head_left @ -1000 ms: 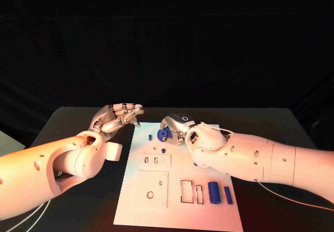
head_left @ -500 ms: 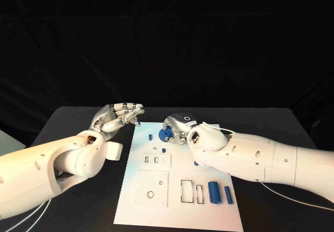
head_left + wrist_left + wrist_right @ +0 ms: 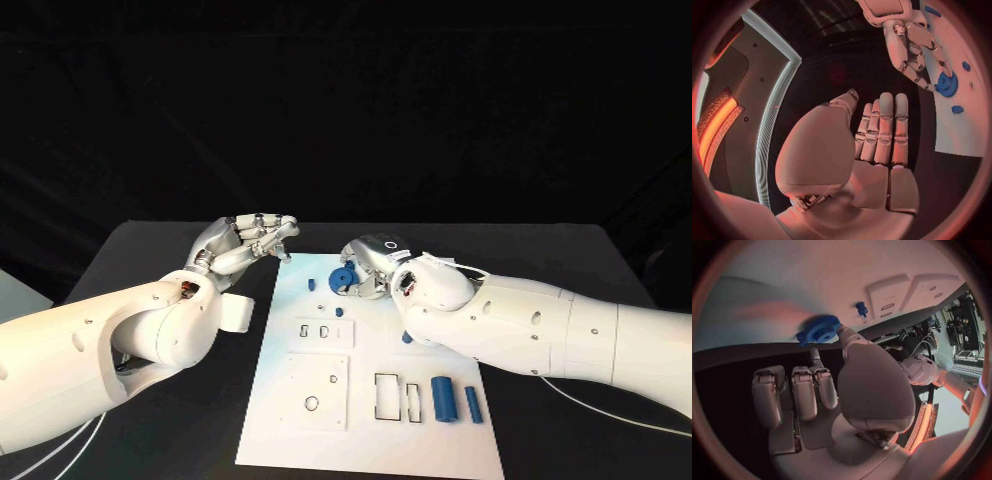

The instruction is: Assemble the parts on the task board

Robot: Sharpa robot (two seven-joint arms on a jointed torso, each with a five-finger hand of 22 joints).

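A round blue toothed gear point(image 3: 343, 278) sits on the white task board point(image 3: 325, 420) near its far end. No writing is legible. The right hand point(image 3: 378, 266) lies at its 3 o'clock, thumb and a finger point(image 3: 846, 335) pinching the gear's rim. The left hand point(image 3: 245, 243) hovers off the board at 9 o'clock, fingers point(image 3: 882, 125) together, empty, above the table point(image 3: 173, 260).

bench point(image 3: 144, 250): black, dark surface | task board point(image 3: 368, 430): white plate lying flat on the bench's middle, long side running near to far | white cables point(image 3: 58, 452): at the near-left corner of the bench
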